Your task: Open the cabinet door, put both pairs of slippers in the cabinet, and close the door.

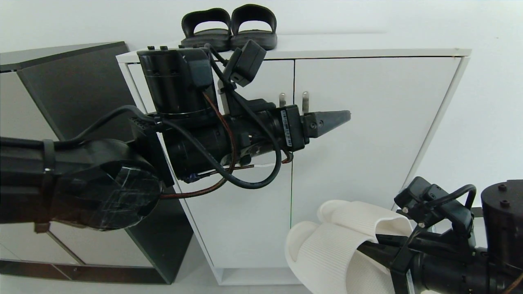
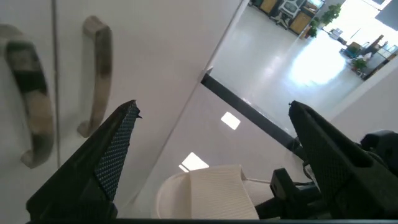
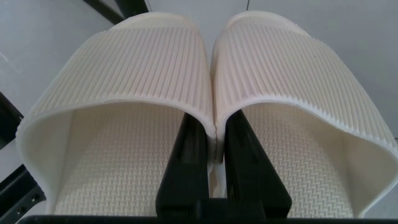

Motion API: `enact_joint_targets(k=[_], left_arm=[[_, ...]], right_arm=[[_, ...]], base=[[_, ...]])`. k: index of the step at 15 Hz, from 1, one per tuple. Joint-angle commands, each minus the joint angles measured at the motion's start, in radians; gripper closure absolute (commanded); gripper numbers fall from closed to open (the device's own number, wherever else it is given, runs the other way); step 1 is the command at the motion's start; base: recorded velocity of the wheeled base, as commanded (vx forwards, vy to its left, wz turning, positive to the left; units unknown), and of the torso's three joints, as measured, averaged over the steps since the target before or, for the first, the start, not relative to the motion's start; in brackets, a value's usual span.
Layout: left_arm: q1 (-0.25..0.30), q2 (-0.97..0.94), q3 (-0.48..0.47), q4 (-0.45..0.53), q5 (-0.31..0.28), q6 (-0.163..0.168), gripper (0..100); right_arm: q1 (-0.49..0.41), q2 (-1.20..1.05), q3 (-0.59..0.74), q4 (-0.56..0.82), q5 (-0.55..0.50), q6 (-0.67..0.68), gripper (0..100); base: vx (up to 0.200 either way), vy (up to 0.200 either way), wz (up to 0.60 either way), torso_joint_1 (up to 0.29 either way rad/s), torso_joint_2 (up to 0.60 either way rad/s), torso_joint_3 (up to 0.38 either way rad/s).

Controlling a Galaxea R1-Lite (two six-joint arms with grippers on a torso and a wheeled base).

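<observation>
The white cabinet (image 1: 376, 134) stands with both doors shut, its two metal handles (image 1: 305, 101) side by side at the centre seam. A pair of black slippers (image 1: 229, 26) rests on its top. My left gripper (image 1: 341, 117) hovers just in front of the right door, level with the handles (image 2: 98, 74), open and holding nothing (image 2: 212, 111). A pair of white ribbed slippers (image 1: 339, 245) is held low in front of the right door. My right gripper (image 3: 214, 127) is shut on the slippers' (image 3: 143, 74) touching inner edges.
A dark glossy cabinet (image 1: 73, 81) stands against the white one's left side. A white wall runs behind both. Pale floor (image 1: 196, 281) lies below the cabinet's base.
</observation>
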Motion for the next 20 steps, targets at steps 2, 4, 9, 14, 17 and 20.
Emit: enact_joint_targets(k=[2, 4, 9, 14, 17, 20], left_arm=[[0.032, 0.004, -0.013, 0.017, 0.017, 0.0, 0], [0.035, 0.022, -0.028, 0.037, 0.035, 0.0, 0], [0.035, 0.114, -0.112, 0.04, 0.075, 0.004, 0], [0.034, 0.154, -0.148, 0.051, 0.093, 0.004, 100], [0.034, 0.142, -0.135, 0.052, 0.095, 0.004, 100], [0.025, 0.068, -0.048, 0.045, 0.092, 0.004, 100]], right_arm=[[0.0, -0.001, 0.0, 0.0, 0.0, 0.001, 100], [0.002, 0.002, 0.0, 0.0, 0.0, 0.001, 100], [0.0, 0.002, 0.002, 0.0, 0.0, 0.001, 100], [0.0, 0.002, 0.003, 0.0, 0.0, 0.001, 100], [0.0, -0.021, 0.034, 0.002, 0.093, 0.0, 100], [-0.001, -0.073, 0.074, 0.006, 0.221, -0.018, 100]], base=[[0.0, 0.0, 0.0, 0.0, 0.0, 0.0], [0.0, 0.0, 0.0, 0.0, 0.0, 0.0], [0.0, 0.0, 0.0, 0.0, 0.0, 0.0], [0.0, 0.0, 0.0, 0.0, 0.0, 0.0], [0.0, 0.0, 0.0, 0.0, 0.0, 0.0], [0.0, 0.0, 0.0, 0.0, 0.0, 0.0]])
